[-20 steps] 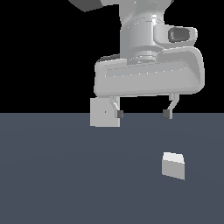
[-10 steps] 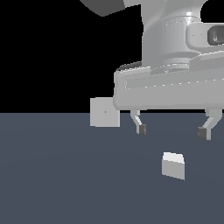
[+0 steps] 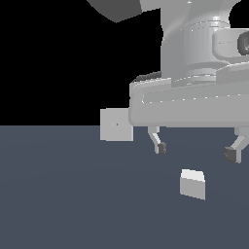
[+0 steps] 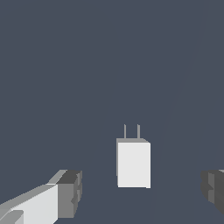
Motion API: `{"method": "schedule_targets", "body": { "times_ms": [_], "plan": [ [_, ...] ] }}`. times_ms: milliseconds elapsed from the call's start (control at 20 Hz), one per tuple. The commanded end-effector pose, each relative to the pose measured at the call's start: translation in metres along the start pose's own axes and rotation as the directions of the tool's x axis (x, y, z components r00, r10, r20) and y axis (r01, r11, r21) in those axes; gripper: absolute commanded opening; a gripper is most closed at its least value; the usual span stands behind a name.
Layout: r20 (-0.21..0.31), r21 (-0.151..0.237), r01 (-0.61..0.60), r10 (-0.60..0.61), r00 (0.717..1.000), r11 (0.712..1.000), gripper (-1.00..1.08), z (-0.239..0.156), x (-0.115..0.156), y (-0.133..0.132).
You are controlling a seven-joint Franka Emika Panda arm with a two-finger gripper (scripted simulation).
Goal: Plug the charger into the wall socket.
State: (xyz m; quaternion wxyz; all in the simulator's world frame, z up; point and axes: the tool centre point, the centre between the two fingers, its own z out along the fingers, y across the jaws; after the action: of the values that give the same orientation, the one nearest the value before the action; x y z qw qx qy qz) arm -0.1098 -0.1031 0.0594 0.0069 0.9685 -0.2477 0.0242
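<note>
Claw: I am hovering the gripper (image 3: 196,151), spread wide and empty, above the charger (image 3: 192,184).
Socket: the wall socket (image 3: 116,125) is standing far left.
Risk: I judge an off-centre descent could be knocking the charger askew.

The charger (image 3: 192,184) is plain light grey, nearly white on its brightest face, with two thin grey prongs. The wall socket (image 3: 115,125) is light grey with a tiny yellowish dot at its centre. The worktop (image 3: 63,194) is flat dark slate blue. The hand (image 3: 195,151) is pale grey with dark grey fingertip pads (image 4: 72,192).
</note>
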Motion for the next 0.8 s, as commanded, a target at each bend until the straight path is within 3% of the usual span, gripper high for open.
{"method": "schedule_targets", "body": {
  "times_ms": [0,700,750],
  "plan": [
    [0.001,0.000,0.000,0.000,1.000,1.000,1.00,0.006,-0.001,0.000],
    [0.000,0.001,-0.004,0.004,1.000,1.000,1.00,0.047,-0.004,0.000],
    [0.000,0.001,-0.004,0.004,1.000,1.000,-1.00,0.047,-0.004,0.000]
  ]
}}
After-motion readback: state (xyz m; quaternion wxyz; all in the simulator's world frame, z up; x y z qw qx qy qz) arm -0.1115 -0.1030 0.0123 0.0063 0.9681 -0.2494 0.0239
